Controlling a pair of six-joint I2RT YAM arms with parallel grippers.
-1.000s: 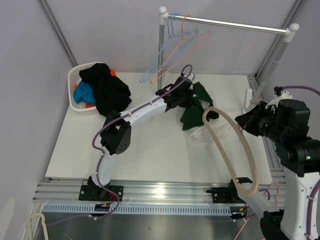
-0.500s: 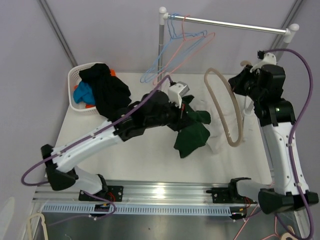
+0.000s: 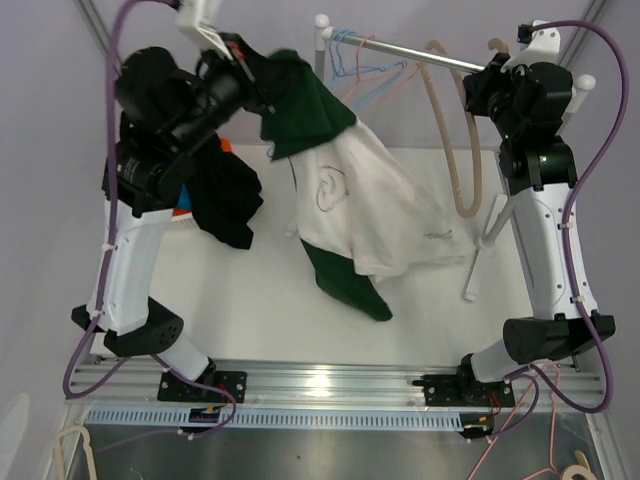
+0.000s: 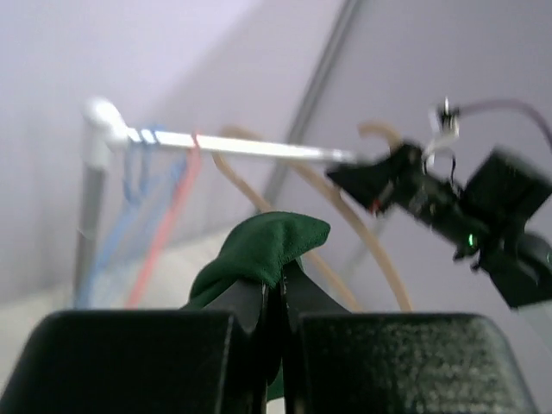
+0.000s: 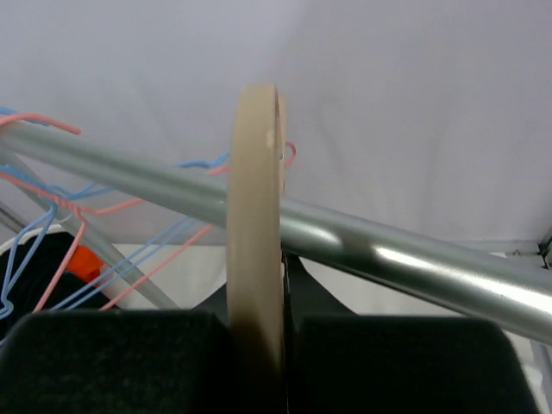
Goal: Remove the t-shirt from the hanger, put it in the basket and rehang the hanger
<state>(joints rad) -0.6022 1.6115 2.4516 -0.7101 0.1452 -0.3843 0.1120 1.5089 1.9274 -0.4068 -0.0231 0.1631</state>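
A green and white t-shirt [image 3: 350, 190] dangles over the table from my left gripper [image 3: 252, 72], which is raised high at the back left and shut on a fold of its green cloth [image 4: 272, 246]. The beige hanger [image 3: 455, 150] looks bare and hangs to the right of the shirt, up against the metal rail [image 3: 420, 55]. My right gripper [image 3: 478, 88] is shut on the hanger's upper part. In the right wrist view the hanger [image 5: 256, 216] rises between the jaws and crosses in front of the rail [image 5: 371, 246].
Thin blue and pink wire hangers [image 3: 365, 65] hang at the rail's left end. A white basket [image 3: 150, 200] with a black garment [image 3: 228, 195] spilling over it sits at the back left, partly behind my left arm. The rack's right post [image 3: 485, 240] stands by the right arm.
The left arm swung up and left from the table, lifting the t-shirt so it now hangs free. The right arm carried the hanger up and back to the rail.
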